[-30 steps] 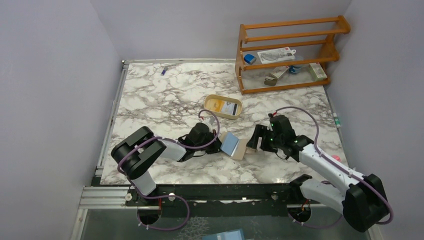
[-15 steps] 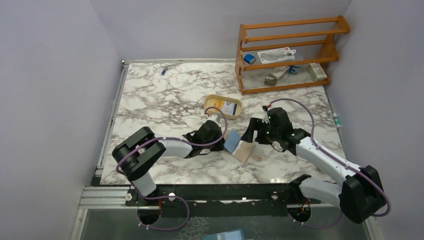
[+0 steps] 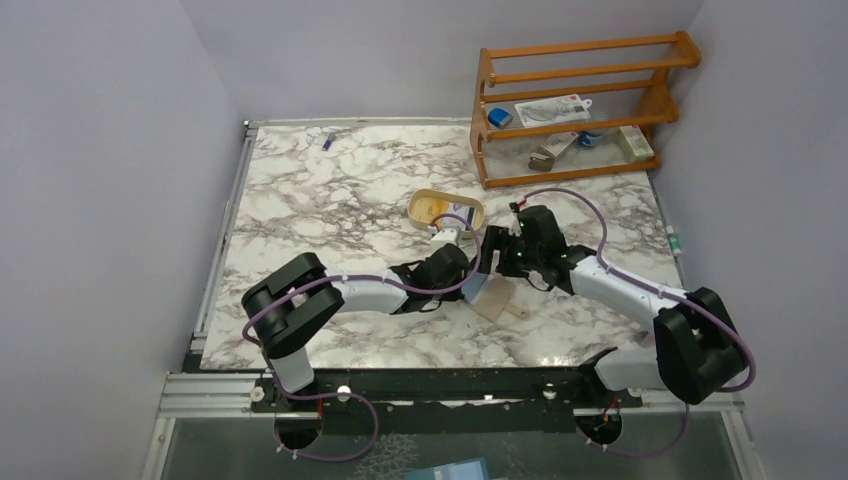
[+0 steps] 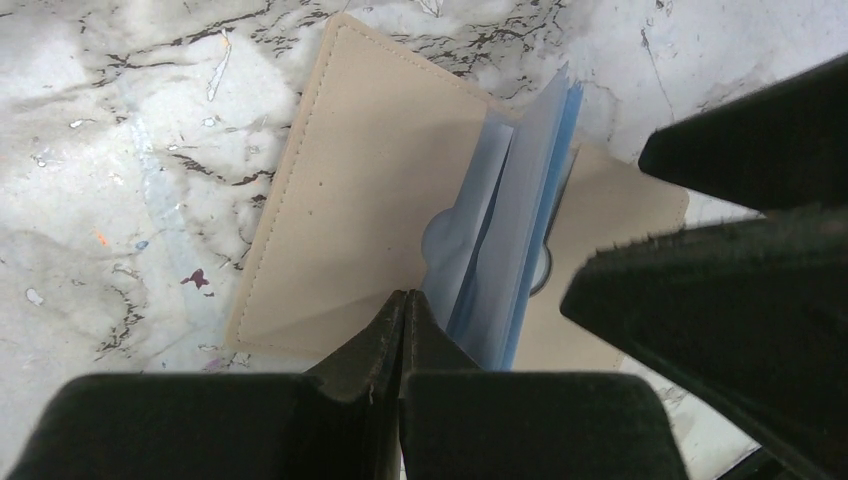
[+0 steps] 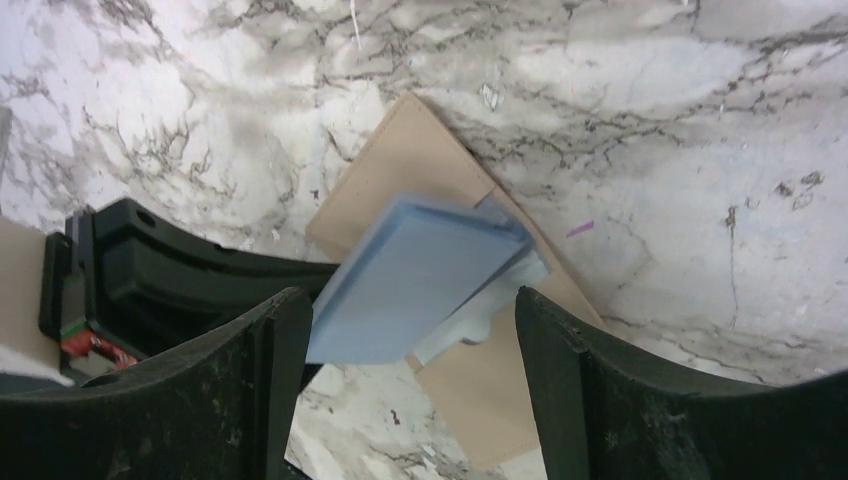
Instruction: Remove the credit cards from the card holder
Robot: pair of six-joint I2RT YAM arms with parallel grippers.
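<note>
Table (image 3: 330, 200): marble-patterned; both arms are extended to its middle, where the grippers nearly meet.
Card holder (image 3: 497, 298): found lying open on the table just in front of the tray, between the two grippers; the beige outside is laid on the marble.
Bluish leaves (image 5: 410, 270): seen raised and tilted off the lower beige half; whether they are cards or sleeves cannot be told.
Left gripper (image 4: 402, 318): jaws are pressed together, tips set at the near edge of the holder's beige pocket panel, just beside the bluish leaves; whether that edge is pinched cannot be told.
Right gripper (image 3: 490, 264): jaws are held wide apart, nothing clamped; the fingers (image 5: 560, 390) are placed on either side of the raised leaves in the wrist view. Contact cannot be confirmed.
Tray (image 3: 445, 192): oval, tan, positioned just behind the grippers.
Yellow-orange card (image 3: 430, 208): observed lying flat in the tray; a second pale item beside it is partly hidden by the left wrist.
Rack (image 3: 590, 45): wooden, located at the far right corner, well apart from the work.
</note>
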